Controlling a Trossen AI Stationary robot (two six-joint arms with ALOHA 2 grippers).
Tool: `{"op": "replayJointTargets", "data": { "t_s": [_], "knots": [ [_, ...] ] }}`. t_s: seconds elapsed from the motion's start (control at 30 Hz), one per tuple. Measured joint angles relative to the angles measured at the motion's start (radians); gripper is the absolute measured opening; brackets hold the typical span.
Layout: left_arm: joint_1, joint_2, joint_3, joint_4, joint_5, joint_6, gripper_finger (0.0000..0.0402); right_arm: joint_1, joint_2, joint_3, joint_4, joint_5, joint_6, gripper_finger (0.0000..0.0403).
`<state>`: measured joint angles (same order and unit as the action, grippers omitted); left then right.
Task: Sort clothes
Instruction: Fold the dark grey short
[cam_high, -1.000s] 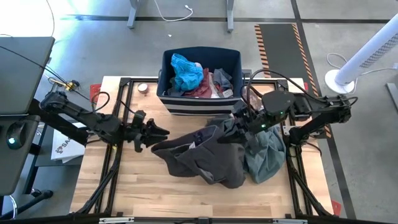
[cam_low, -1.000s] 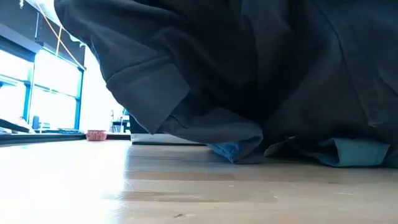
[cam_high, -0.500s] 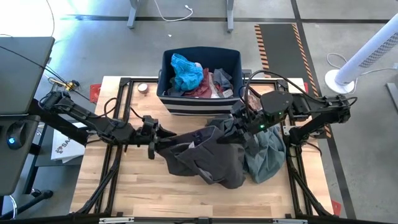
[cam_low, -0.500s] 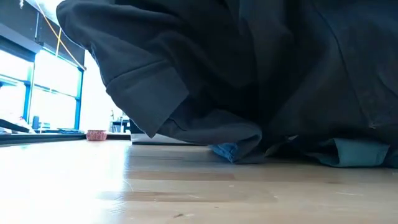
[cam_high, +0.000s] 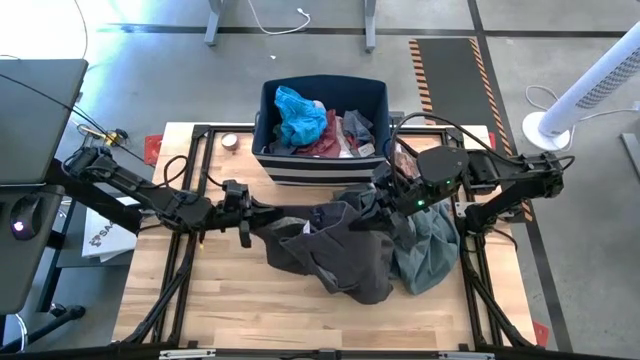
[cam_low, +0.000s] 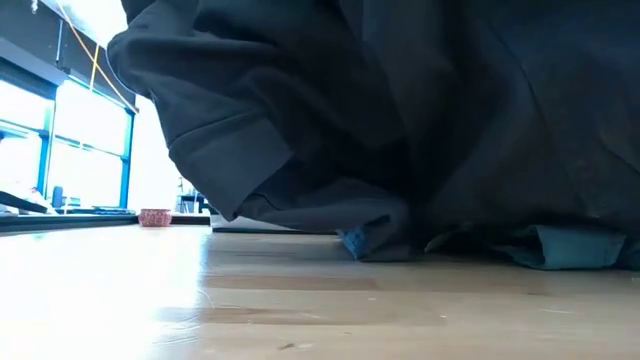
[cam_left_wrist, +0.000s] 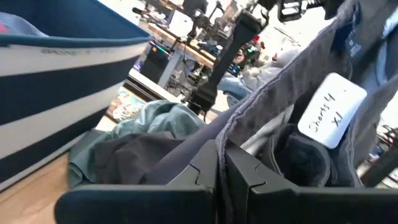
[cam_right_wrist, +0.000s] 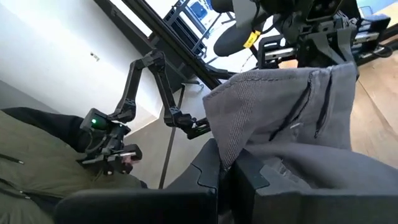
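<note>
Your left gripper (cam_high: 262, 213) had clamped onto one edge of the dark grey-brown trousers (cam_high: 335, 262), your right gripper (cam_high: 384, 197) pinching the opposite edge, the garment stretched between them above the table (cam_high: 230, 300). Sorting looked barely begun: the grey-green shirt (cam_high: 432, 255) lay beneath, and farther back the navy bin (cam_high: 320, 165) held more clothes.

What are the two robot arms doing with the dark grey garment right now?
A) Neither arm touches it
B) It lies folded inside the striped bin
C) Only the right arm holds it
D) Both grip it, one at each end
D: the left gripper and the right gripper are each shut on an edge of the dark grey garment, which hangs stretched between them above the table.
</note>
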<state>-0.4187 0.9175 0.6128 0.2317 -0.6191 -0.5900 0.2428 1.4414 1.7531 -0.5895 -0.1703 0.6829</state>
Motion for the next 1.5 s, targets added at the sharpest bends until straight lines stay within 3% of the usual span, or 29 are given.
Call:
{"op": "replayJointTargets", "data": {
  "t_s": [0.23, 0.6, 0.77, 1.0, 1.23, 1.4, 1.5],
  "knots": [
    [0.0, -0.036, 0.0, 0.007, -0.073, -0.007, 0.0001, 0.034, 0.0, 0.0, -0.003, 0.008, 0.017, 0.0016],
    [0.0, -0.114, 0.039, -0.001, -0.161, 0.061, 0.0001, 0.097, 0.033, 0.001, -0.006, 0.028, 0.024, 0.0146],
    [0.0, -0.112, 0.12, -0.002, -0.134, 0.162, 0.0001, 0.091, 0.031, 0.001, 0.003, 0.06, -0.035, 0.0166],
    [0.0, -0.1, 0.244, 0.002, 0.096, 0.219, 0.0, 0.053, 0.042, 0.001, 0.183, 0.108, -0.191, 0.0167],
    [0.0, 0.001, 0.39, 0.002, 0.433, 0.238, 0.0, -0.03, 0.103, 0.001, 0.294, 0.031, -0.242, 0.0167],
    [0.0, 0.116, 0.503, -0.022, 0.688, 0.3, 0.0, -0.095, 0.156, 0.0, 0.399, -0.095, -0.198, 0.0167],
    [0.0, 0.168, 0.563, -0.115, 0.723, 0.359, 0.0, -0.115, 0.189, 0.0, 0.488, -0.224, -0.141, 0.0167]
  ]
}}
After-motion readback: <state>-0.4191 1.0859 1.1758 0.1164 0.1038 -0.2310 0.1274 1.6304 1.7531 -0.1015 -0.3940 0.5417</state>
